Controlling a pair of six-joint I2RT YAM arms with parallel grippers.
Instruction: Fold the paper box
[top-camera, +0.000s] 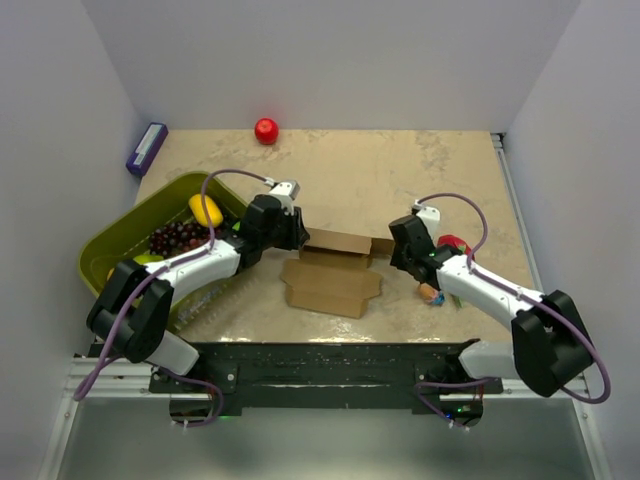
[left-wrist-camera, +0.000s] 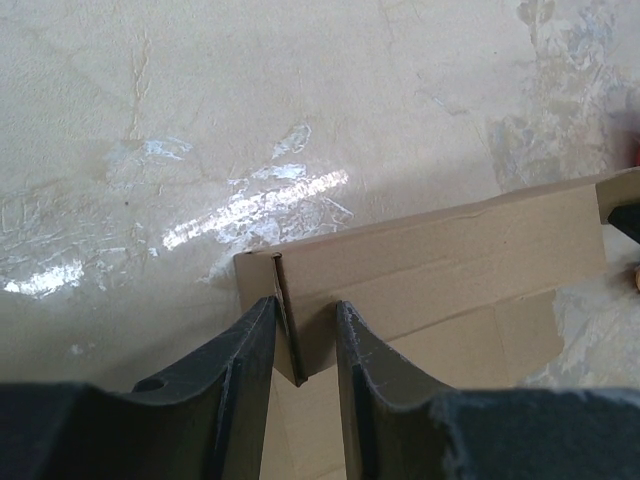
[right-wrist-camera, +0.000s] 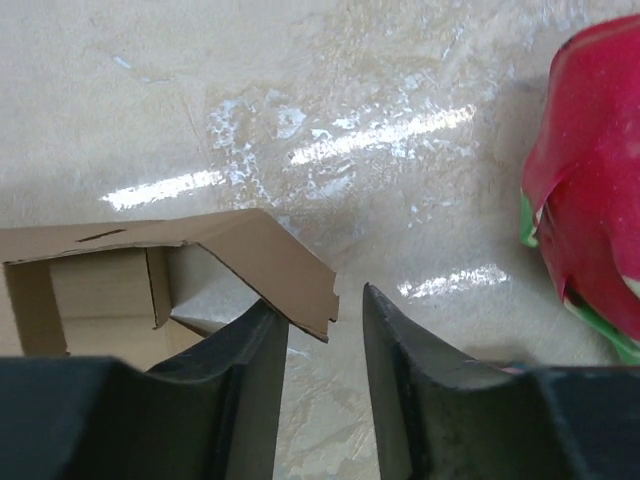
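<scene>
The paper box (top-camera: 333, 285), plain brown cardboard, is lying half-folded on the table (top-camera: 420, 170). Its far wall is standing upright, its near panel is lying flat, and a right-end flap is jutting out.

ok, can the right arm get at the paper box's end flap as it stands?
Probably yes. The right gripper is open, and a corner of the flap of the paper box sits right at its gap, by one finger. Nothing lies between them; the red fruit is off to one side.
</scene>
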